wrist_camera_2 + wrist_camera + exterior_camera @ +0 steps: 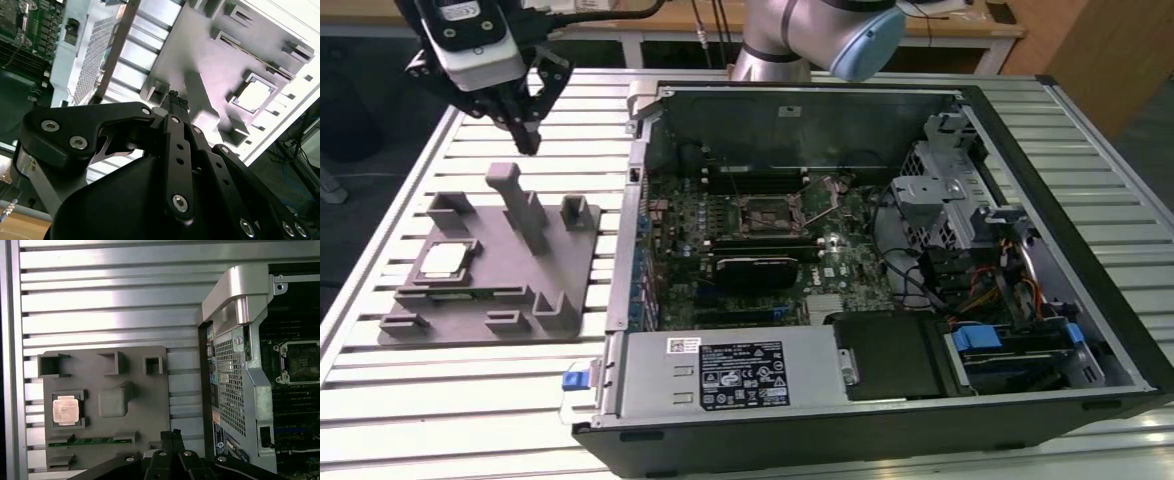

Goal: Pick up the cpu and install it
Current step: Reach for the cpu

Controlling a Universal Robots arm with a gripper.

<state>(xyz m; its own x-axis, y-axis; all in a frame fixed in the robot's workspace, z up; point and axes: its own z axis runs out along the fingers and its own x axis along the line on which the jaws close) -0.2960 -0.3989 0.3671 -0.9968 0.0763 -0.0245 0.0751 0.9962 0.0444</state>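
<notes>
The cpu (443, 262) is a small silvery square chip lying flat in a pocket of the grey plastic tray (494, 300), at the exterior view's left. Both wrist views show it as well, as the cpu (66, 409) and the cpu (254, 94). My gripper (527, 140) hangs above the tray's side towards the case, well apart from the chip. Its fingers (172, 436) meet at the tips with nothing between them. The motherboard's empty socket (767, 210) sits in the middle of the open computer case (1067, 300).
Upright posts (520, 205) rise from the tray between my gripper and the chip. The case's raised metal wall (640, 200) stands just beside the tray. Ribbed metal table (400, 400) surrounds both. The arm's base (787, 40) stands behind the case.
</notes>
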